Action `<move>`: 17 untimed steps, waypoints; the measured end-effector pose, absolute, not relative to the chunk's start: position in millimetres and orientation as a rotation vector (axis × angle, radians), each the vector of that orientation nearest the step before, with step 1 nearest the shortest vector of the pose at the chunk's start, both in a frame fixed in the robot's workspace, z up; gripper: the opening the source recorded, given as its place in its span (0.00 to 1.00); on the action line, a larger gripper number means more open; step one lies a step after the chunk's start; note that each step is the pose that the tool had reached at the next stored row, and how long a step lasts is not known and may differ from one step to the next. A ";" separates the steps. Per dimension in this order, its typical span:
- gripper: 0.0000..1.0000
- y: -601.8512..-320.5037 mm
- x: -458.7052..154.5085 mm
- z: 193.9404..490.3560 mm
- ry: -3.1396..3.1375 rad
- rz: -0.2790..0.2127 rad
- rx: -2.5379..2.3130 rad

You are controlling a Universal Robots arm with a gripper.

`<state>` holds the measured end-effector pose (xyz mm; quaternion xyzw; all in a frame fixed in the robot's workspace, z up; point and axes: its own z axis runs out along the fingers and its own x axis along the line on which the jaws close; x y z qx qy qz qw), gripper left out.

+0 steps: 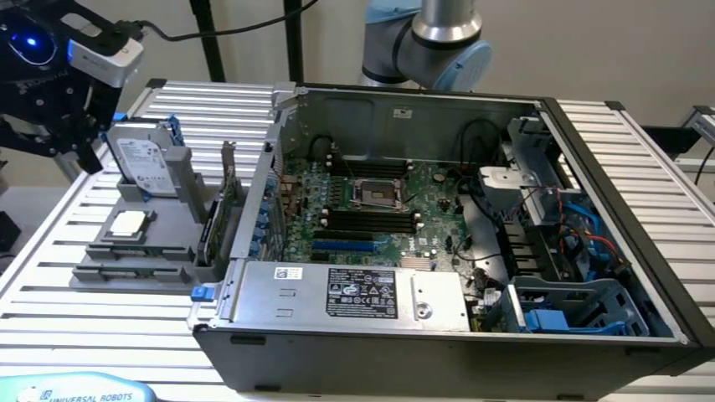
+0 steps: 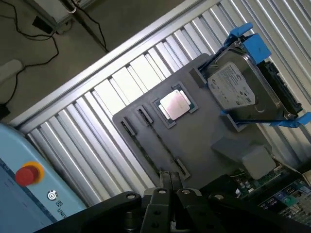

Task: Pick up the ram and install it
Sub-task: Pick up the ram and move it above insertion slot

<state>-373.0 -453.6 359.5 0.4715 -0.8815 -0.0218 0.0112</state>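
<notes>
Overhead, tightly closed tool (image 2: 170, 183) above the slatted metal table (image 2: 127, 83), cable-strewn floor (image 2: 73, 63) beyond its edge.

My arm (image 1: 436, 42) stands at the far side in the exterior view and reaches across to that view's left. There the wrist (image 1: 106, 52) carries the end effector (image 1: 62, 138) held high, pointing down. Its fingers (image 2: 167, 182) are pressed together.

Ribbed surface (image 1: 67, 327) — bare, bright metal; the holder (image 2: 204, 131) matt grey plastic; hard drive (image 2: 238, 87) smooth silver metal with glossy blue plastic rails (image 2: 250, 41).
</notes>
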 end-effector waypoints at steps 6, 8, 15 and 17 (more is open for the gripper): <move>0.11 -453.6 -373.0 354.9 -2.664 -0.066 1.617; 0.11 -453.6 -373.0 353.4 -2.633 -0.065 1.665; 0.11 -453.6 -373.0 347.2 -2.520 -0.063 1.828; 0.11 -453.6 -373.0 345.2 -2.486 -0.062 1.873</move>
